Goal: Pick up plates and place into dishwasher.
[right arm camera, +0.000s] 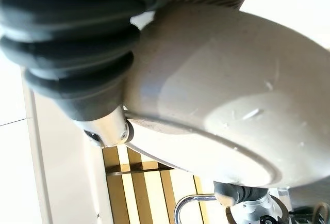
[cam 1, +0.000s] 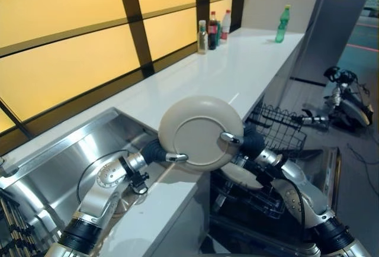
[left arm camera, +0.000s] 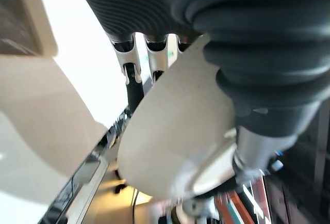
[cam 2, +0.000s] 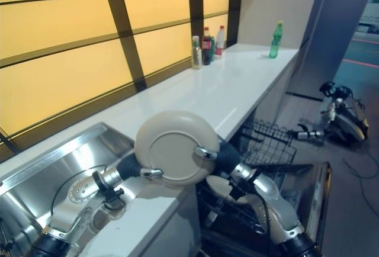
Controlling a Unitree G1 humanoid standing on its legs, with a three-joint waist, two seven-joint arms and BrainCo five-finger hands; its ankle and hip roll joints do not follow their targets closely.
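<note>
A round beige plate (cam 1: 201, 132) stands upright on edge in the air above the counter's front edge, its underside toward me. My left hand (cam 1: 155, 150) grips its lower left rim, thumb over the near face and fingers behind. My right hand (cam 1: 251, 143) pinches the right rim the same way, thumb on the near face. The plate (left arm camera: 175, 126) lies across the left hand's fingers in the left wrist view, and the plate's (right arm camera: 232, 95) underside shows close up in the right wrist view. Below the right hand, a second beige plate (cam 1: 243, 175) lies in the open dishwasher's black wire rack (cam 1: 278, 128).
A steel sink (cam 1: 65, 162) lies to the left of the white counter (cam 1: 237, 73). Several bottles (cam 1: 210, 31) and a green bottle (cam 1: 283, 25) stand at the counter's far end. The lowered dishwasher door (cam 1: 328, 168) juts out at right. Machinery (cam 1: 346, 103) sits on the floor beyond.
</note>
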